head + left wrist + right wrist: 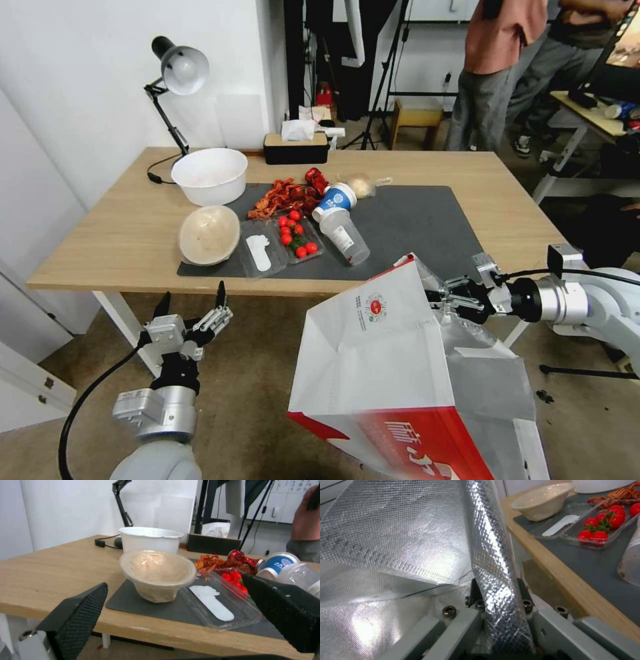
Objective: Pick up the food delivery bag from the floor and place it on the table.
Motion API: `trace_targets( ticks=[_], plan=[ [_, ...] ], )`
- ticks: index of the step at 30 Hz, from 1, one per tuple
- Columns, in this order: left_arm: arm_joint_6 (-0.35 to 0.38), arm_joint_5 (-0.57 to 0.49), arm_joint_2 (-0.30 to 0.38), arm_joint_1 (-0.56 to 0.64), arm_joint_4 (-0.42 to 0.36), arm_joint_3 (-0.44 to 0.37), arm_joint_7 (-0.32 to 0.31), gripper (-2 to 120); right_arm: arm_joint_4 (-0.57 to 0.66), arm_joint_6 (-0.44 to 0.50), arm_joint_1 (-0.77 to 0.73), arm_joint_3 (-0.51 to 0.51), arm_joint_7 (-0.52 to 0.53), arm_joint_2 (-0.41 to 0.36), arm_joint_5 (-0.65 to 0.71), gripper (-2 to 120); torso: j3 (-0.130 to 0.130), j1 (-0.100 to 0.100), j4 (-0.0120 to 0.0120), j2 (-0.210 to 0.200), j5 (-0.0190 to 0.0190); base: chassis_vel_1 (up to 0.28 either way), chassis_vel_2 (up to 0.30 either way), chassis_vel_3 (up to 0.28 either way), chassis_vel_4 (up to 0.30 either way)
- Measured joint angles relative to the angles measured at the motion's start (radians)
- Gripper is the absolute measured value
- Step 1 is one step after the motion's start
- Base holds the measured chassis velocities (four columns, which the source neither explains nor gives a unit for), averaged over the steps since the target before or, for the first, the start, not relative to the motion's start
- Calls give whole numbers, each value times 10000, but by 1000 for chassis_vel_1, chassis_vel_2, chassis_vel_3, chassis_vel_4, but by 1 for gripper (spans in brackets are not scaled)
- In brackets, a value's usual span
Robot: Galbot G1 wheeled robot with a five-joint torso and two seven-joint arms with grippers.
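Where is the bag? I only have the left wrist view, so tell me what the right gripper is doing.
Observer: The right gripper is shut on the top rim of the food delivery bag, with the foil lining pinched in it.
Operator: Give me the bag's position against the table.
Observer: It hangs tilted in front of the table's near edge, its top corner up by that edge near the dark mat. It is not on the table yet.
Operator: Report where my left gripper sits from outside.
Observer: The left gripper is open and empty, low in front of the table's near left side, apart from the bag.
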Motion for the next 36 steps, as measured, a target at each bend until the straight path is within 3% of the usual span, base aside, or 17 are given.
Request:
trace_targets(
  ticks=[16,25,29,31,32,34,36],
  plan=[
    [-41,-27,104,7,23,-132,-19,100,-7,-4,90,180,-34,-150,222,0,-39,-32,0,-66,-1,0,0,0,0],
    [-90,-43,134,-20,88,-141,-52,100,173,14,-19,831,179,-361,1199,0,-51,-41,0,-87,-1,0,0,0,0],
    [-106,-45,137,-31,114,-141,-71,100,430,39,-53,1187,748,-543,2526,0,-55,-44,0,-94,-2,0,0,0,0],
    [-119,-44,130,-36,115,-141,-90,100,691,175,-168,1561,1695,-655,3605,0,-58,-45,2,-99,-1,0,0,0,0],
    [-119,-44,130,-36,115,-141,-90,100,691,175,-168,1561,1695,-655,3605,0,-58,-45,2,-99,-1,0,0,0,0],
    [-133,-42,134,-40,116,-168,-106,100,1243,382,-645,2099,2990,-743,4421,0,-61,-47,-1,-103,-3,0,0,0,0],
    [-147,-37,136,-40,116,-172,-108,100,1409,458,-771,2205,3390,-755,4602,0,-62,-49,-2,-104,-1,0,0,0,0]
  ],
)
